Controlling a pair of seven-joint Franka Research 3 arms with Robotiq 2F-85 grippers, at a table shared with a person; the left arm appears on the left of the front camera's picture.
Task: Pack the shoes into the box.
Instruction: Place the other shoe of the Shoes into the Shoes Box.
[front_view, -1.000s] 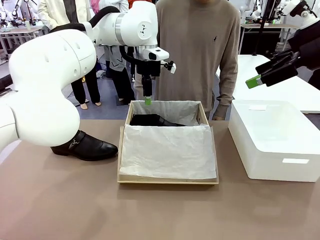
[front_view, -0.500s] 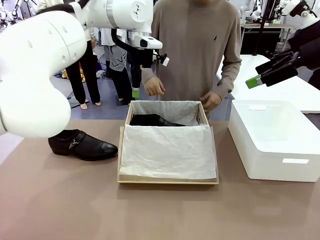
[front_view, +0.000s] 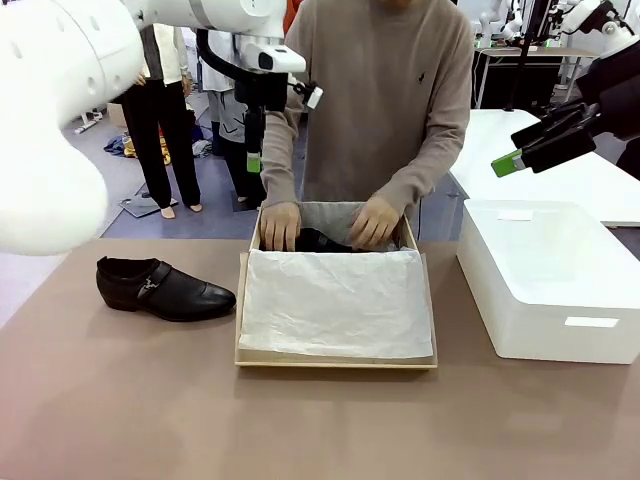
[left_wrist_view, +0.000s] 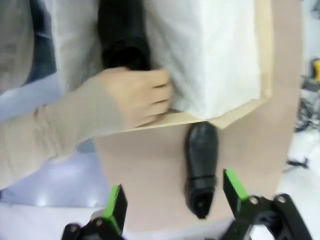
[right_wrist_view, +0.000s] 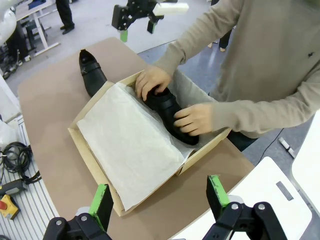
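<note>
Now | left gripper (left_wrist_view: 171, 180) spread, empty, raised beyond box (front_view: 335, 362) | right gripper (right_wrist_view: 158, 187) spread, empty | one shoe (right_wrist_view: 167, 111) in box under person's hands (front_view: 375, 222) | other shoe (front_view: 165, 290) on table (front_view: 120, 400), left of box

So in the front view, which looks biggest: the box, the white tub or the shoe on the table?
1. Brown cardboard shoebox and white rectangular tub: about alike, tub cut off.
2. Glossy black leather shoe.
</note>
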